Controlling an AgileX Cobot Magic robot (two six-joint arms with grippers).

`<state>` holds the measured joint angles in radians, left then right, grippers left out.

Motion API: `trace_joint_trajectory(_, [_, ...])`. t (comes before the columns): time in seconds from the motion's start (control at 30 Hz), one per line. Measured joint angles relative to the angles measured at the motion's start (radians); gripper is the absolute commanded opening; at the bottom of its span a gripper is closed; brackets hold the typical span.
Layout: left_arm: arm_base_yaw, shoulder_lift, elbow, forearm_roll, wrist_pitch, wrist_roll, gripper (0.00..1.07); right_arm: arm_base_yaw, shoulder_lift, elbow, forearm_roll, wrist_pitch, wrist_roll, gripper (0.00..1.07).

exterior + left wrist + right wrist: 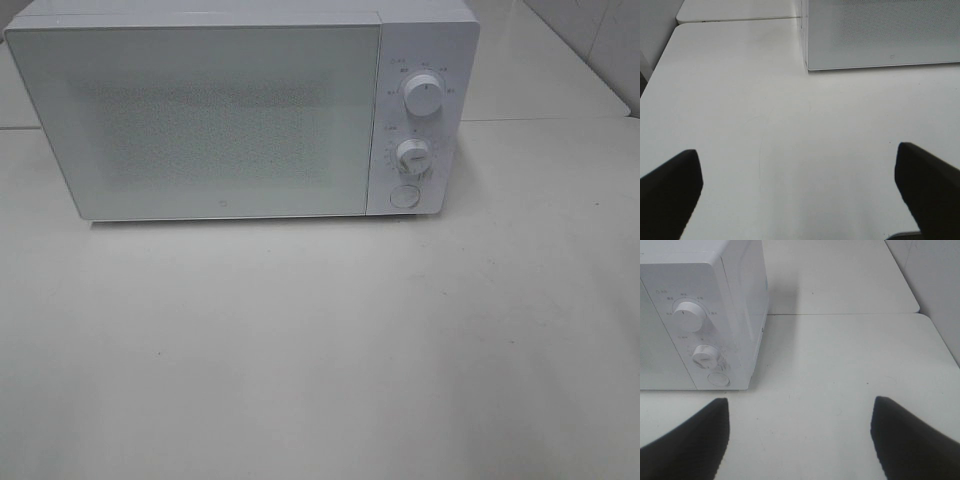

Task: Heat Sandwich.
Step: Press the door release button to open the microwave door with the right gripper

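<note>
Our left gripper [796, 150] and right gripper [801, 400] hang over the near table [320, 350], jaws apart and empty, ready before the closed microwave [220, 120]; the sandwich we see nowhere, perhaps it is inside.

The microwave's [245, 112] inside is hidden behind its closed door [195, 120] (pale, speckled); marks around the upper knob [424, 96] are too small to read.
</note>
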<state>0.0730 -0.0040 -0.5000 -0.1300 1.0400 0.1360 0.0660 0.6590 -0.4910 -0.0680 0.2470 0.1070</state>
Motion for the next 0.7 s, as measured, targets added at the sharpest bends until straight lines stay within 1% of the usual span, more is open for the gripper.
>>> trace_joint_trajectory(0.07, [0.0, 0.0, 0.0, 0.0, 0.0, 0.0, 1.03, 0.0, 0.061, 0.0, 0.0, -0.072, 0.0, 0.76])
trace_joint_trajectory(0.2, [0.0, 0.0, 0.0, 0.0, 0.0, 0.0, 1.03, 0.0, 0.119, 0.0, 0.0, -0.148, 0.0, 0.76])
trace_joint_trajectory(0.23, [0.0, 0.0, 0.0, 0.0, 0.0, 0.0, 1.03, 0.0, 0.16, 0.0, 0.0, -0.204, 0.0, 0.76])
trace_joint_trajectory(0.3, [0.0, 0.0, 0.0, 0.0, 0.0, 0.0, 1.03, 0.0, 0.176, 0.0, 0.0, -0.228, 0.0, 0.76])
trace_joint_trajectory(0.4, [0.0, 0.0, 0.0, 0.0, 0.0, 0.0, 1.03, 0.0, 0.254, 0.0, 0.0, -0.349, 0.0, 0.76])
trace_joint_trajectory(0.43, [0.0, 0.0, 0.0, 0.0, 0.0, 0.0, 1.03, 0.0, 0.254, 0.0, 0.0, -0.349, 0.0, 0.76])
trace_joint_trajectory(0.5, [0.0, 0.0, 0.0, 0.0, 0.0, 0.0, 1.03, 0.0, 0.296, 0.0, 0.0, -0.416, 0.0, 0.76])
trace_joint_trajectory(0.57, [0.0, 0.0, 0.0, 0.0, 0.0, 0.0, 1.03, 0.0, 0.358, 0.0, 0.0, -0.509, 0.0, 0.76])
trace_joint_trajectory(0.63, [0.0, 0.0, 0.0, 0.0, 0.0, 0.0, 1.03, 0.0, 0.375, 0.0, 0.0, -0.535, -0.003, 0.76])
trace_joint_trajectory(0.7, [0.0, 0.0, 0.0, 0.0, 0.0, 0.0, 1.03, 0.0, 0.444, 0.0, 0.0, -0.634, -0.017, 0.76])
